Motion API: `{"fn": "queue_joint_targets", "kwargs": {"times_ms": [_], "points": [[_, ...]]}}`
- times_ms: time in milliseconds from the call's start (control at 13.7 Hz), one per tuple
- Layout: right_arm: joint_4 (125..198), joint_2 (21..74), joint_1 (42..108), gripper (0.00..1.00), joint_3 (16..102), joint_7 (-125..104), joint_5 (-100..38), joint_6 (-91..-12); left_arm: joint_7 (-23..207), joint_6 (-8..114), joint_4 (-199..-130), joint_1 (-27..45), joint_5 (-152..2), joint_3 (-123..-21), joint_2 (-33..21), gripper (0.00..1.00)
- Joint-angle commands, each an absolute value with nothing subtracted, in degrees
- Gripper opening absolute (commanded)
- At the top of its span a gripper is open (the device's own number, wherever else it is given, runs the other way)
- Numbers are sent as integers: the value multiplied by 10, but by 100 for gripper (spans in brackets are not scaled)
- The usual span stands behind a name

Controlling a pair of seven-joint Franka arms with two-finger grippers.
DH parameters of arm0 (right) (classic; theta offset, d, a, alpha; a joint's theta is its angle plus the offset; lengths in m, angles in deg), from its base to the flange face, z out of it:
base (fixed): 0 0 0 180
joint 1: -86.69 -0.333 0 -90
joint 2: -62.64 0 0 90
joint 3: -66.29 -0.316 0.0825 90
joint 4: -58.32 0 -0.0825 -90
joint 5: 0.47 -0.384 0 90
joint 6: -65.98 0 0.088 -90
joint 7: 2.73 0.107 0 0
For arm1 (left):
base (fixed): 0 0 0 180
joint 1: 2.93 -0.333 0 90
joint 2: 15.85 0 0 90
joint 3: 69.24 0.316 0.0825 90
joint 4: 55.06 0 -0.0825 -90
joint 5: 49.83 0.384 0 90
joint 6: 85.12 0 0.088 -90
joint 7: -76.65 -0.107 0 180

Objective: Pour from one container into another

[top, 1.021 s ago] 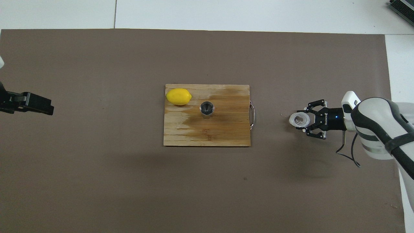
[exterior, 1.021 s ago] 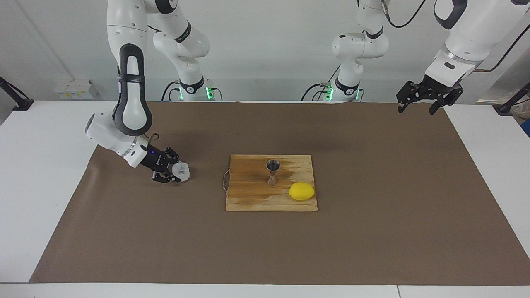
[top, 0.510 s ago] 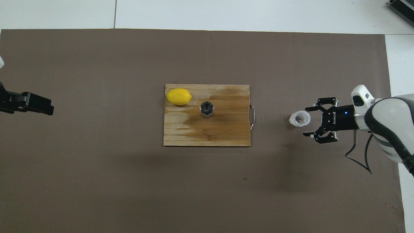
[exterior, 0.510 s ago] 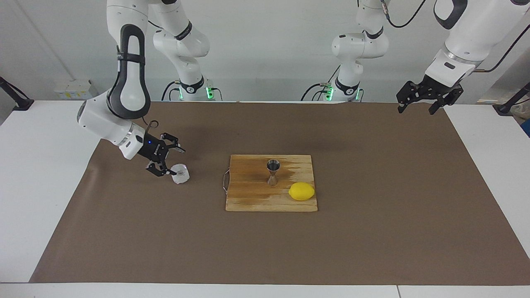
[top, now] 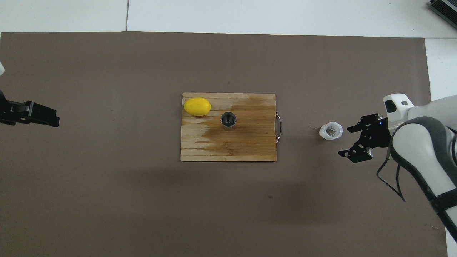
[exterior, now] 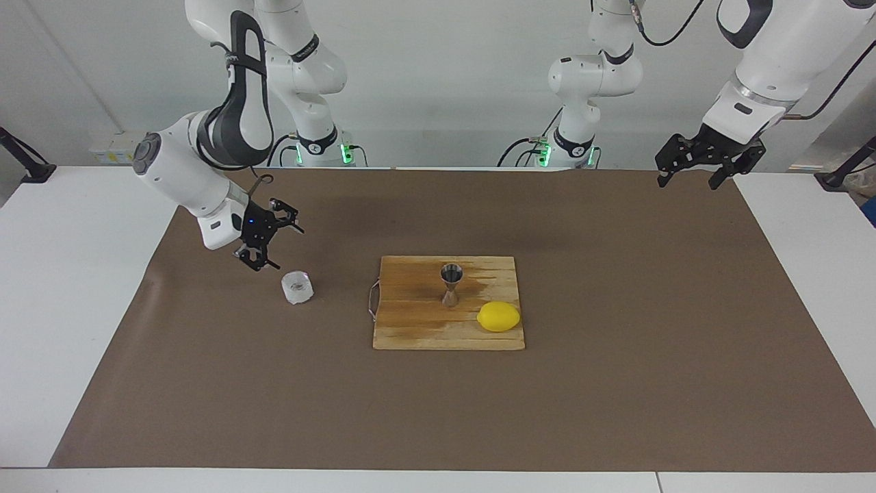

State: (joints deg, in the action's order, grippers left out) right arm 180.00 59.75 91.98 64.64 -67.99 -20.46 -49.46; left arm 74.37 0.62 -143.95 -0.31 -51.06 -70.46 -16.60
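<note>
Right gripper (exterior: pixel 274 243) jaws wide, off tumbler (exterior: pixel 298 287)

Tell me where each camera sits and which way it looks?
Facing view: high across the table, facing the robots; both arms show, cut off at the top, right hand open above the glass tumbler, left hand waiting open.
Overhead view: high above the robots' end, looking down; only hands and forearms show.
Both share the cutting board, jigger and lemon.

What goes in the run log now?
right gripper: open, above mat, off tumbler | left gripper: open, waiting | jigger: upright on board
</note>
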Motion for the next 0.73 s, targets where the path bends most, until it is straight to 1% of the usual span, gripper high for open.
{"fn": "queue_joint_targets", "kwargs": {"times_ms": [0,292,438,583,656], "points": [[1785,594,912,100,644,-527,-122,-494,744,1,-1444,-4,-504,-705,-172,100],[1729,594,903,100,643,-262,-38,-410,744,0,-1444,-4,-504,-705,-172,100],[1693,594,871,100,643,-125,6,-372,744,0,-1444,-5,-504,-705,-172,100],[1674,600,850,100,643,-36,15,-336,744,0,-1444,-4,-504,-705,-172,100],[1669,611,846,100,643,0,14,-325,744,0,-1444,-4,-504,-705,-172,100]]}}
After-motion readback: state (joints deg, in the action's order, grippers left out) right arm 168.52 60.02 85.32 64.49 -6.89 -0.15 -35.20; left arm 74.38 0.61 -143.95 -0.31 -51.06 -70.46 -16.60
